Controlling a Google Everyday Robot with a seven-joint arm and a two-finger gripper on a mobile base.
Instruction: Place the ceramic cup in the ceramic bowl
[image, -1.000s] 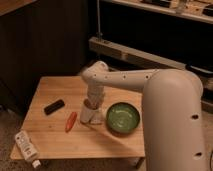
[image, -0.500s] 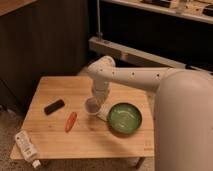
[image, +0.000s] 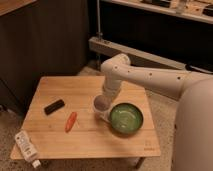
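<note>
The ceramic cup (image: 100, 104) is a small pale cup with its mouth turned toward the camera. It sits in my gripper (image: 103, 111) just left of the ceramic bowl (image: 126, 118). The gripper hangs from the white arm (image: 145, 77), which reaches in from the right, and it is shut on the cup. The cup's right side is almost at the bowl's left rim. The green bowl stands on the wooden table (image: 60, 90), right of the middle, and has nothing in it.
A black block (image: 54, 106) lies on the left of the table. An orange-red stick-shaped thing (image: 71, 121) lies left of the cup. A white labelled bottle (image: 27, 147) lies at the front left corner. The robot's white body (image: 195, 135) fills the right side.
The gripper has moved right with the cup, from the table's middle to beside the bowl's left rim. The bowl has shifted slightly right. The block, orange thing and bottle have not moved.
</note>
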